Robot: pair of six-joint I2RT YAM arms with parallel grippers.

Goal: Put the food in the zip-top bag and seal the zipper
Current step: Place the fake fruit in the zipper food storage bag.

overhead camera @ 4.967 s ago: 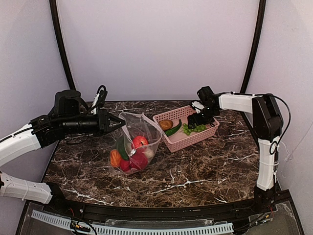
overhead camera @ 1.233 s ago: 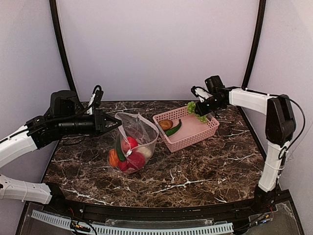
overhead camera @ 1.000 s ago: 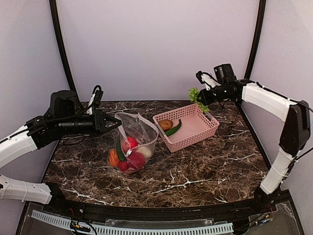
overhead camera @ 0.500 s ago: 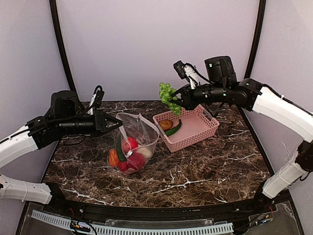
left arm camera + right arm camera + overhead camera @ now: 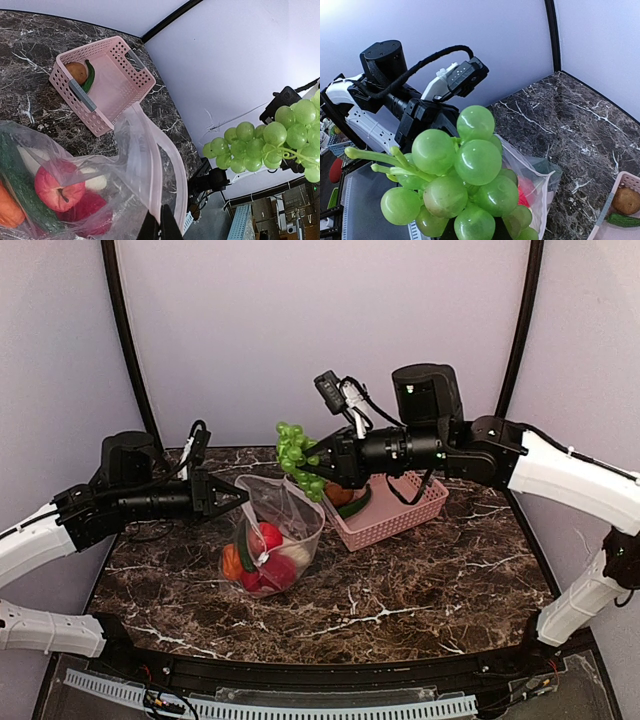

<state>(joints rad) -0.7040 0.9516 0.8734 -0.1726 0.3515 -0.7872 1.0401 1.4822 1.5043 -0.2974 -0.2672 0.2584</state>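
Dark marble table (image 5: 420,600) carries the zip-top bag (image 5: 298,528) and, beside it, a pink basket (image 5: 388,524)

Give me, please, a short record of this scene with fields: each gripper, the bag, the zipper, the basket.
left gripper: shut on the rim of the zip-top bag, holding its mouth open
right gripper: shut on a bunch of green grapes, in the air near the bag's mouth, not inside
bag contents: red fruit, orange fruit, other pieces
zipper: open
pink basket: holds a brown round item and a long green vegetable
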